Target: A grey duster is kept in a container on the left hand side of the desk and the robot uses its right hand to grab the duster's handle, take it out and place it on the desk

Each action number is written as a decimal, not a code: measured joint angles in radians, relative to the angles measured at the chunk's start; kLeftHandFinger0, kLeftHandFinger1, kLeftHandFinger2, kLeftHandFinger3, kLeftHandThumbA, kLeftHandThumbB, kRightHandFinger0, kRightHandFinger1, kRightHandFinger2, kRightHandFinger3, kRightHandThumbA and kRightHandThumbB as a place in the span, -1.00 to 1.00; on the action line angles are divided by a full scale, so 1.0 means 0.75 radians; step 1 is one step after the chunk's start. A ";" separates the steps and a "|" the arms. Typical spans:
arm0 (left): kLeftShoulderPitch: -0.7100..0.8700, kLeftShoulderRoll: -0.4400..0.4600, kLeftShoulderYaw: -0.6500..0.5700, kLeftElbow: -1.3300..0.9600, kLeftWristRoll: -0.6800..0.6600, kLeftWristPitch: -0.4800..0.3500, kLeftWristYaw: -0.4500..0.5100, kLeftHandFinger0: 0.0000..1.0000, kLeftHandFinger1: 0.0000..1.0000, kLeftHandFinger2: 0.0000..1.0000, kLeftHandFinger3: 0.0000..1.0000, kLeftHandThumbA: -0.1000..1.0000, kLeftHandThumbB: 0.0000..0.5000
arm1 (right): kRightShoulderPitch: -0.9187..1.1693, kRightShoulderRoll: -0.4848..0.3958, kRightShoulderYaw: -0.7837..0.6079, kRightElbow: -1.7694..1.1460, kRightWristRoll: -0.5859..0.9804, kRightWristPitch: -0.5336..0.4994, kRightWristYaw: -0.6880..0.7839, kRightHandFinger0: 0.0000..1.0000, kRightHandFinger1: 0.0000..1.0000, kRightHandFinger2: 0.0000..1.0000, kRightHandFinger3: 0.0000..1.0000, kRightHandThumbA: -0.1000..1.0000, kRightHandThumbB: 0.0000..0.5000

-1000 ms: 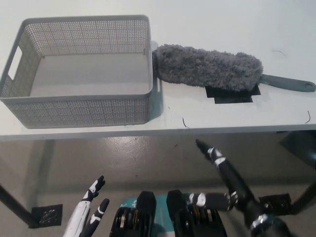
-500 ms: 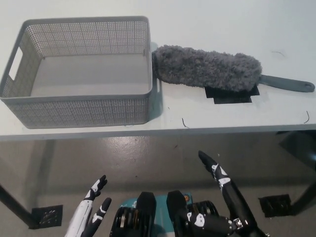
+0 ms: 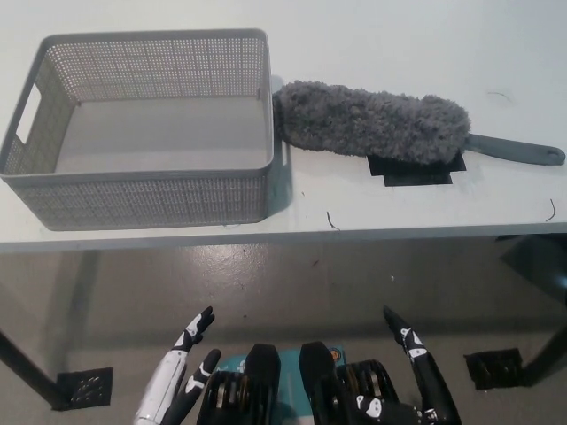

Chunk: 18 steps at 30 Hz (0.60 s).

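The grey duster (image 3: 372, 121) lies flat on the white desk (image 3: 425, 208), just right of the grey mesh container (image 3: 142, 190). Its fluffy head touches the container's right wall and its handle (image 3: 518, 150) points right. A black patch (image 3: 416, 172) shows under the head. My black right hand (image 3: 416, 372) hangs low below the desk's front edge, fingers apart, holding nothing. My white left hand (image 3: 177, 376) rests at the lower left, also below the desk, fingers spread.
The container holds nothing and has a cut-out handle at its left end. Below the desk edge is grey floor with a desk leg at the left and a black foot plate (image 3: 84, 387). Small dark marks dot the desk's right side.
My right hand has dropped down and back from near the desk's front edge toward the picture's bottom. The left hand has shifted slightly right. The duster and container have not moved.
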<state>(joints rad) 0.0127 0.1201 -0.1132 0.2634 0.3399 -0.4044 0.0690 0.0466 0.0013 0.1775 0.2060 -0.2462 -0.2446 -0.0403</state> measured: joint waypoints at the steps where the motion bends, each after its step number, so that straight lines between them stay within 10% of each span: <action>1: -0.001 0.000 -0.001 0.000 -0.001 -0.001 0.000 1.00 1.00 1.00 1.00 1.00 -0.52 | -0.003 0.002 -0.003 0.008 0.002 -0.008 -0.003 1.00 1.00 1.00 1.00 1.00 0.04; 18: -0.029 0.005 -0.009 -0.001 -0.017 -0.027 0.008 1.00 1.00 1.00 1.00 1.00 -0.64 | -0.067 0.025 -0.041 0.047 0.059 -0.198 -0.064 1.00 1.00 1.00 1.00 1.00 -0.15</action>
<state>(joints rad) -0.0090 0.1235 -0.1200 0.2627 0.3272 -0.4244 0.0752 -0.0033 0.0198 0.1469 0.2412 -0.2016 -0.3933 -0.0881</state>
